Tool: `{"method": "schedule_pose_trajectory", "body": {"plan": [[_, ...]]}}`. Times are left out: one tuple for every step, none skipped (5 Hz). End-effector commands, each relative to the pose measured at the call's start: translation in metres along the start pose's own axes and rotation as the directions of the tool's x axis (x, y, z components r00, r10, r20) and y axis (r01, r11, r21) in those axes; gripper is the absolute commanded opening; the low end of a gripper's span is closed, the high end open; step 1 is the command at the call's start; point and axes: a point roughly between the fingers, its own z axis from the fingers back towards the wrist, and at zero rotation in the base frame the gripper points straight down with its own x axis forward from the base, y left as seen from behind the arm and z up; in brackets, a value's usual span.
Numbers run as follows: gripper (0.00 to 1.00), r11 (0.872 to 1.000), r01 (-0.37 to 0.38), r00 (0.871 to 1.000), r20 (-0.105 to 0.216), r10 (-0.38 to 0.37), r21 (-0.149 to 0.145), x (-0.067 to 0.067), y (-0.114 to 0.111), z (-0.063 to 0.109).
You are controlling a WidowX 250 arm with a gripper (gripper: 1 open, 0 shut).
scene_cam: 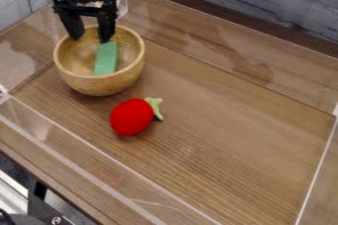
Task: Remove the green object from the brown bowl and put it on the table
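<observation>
- The surface [251,120] looks like brown wood-grain laminate, smooth, with a soft sheen and pale reflections.
- The walls [79,160] edging it are clear acrylic, glossy, catching light along their edges.
- The brown bowl [79,79] appears to be light tan wood, thick-walled, smooth and matt.
- The green object [106,59] lying in it is pale green, flat, matt; whether plastic or foam cannot be told.
- The red toy [130,117] looks soft and matt, possibly felt or cloth, with a small green leaf [156,108].
- The tool [87,22] is black, dull-finished, seemingly hard plastic or metal.
</observation>
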Motion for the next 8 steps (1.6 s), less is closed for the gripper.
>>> {"method": "schedule_pose_trajectory", "body": {"plan": [[0.00,0.999,0.029,0.999,0.022,-0.030,0.021,0.009,-0.001,-0.002],[0.00,0.999,0.043,0.999,0.033,-0.043,0.010,0.016,-0.003,0.003],[0.00,0.999,0.027,0.998,0.062,-0.026,-0.024,0.013,-0.002,0.013],[0.00,0.998,0.020,0.996,0.085,-0.015,-0.056,0.010,-0.003,0.021],[0.00,0.996,-0.026,0.993,0.110,0.036,-0.087,0.012,-0.007,0.055],[0.00,0.992,-0.046,0.990,0.124,0.061,-0.121,0.011,-0.015,0.087],[0.00,0.991,-0.018,0.991,0.126,0.035,-0.131,0.004,-0.008,0.088],[0.00,0.990,0.009,0.991,0.131,0.010,-0.143,-0.005,-0.002,0.092]]}}
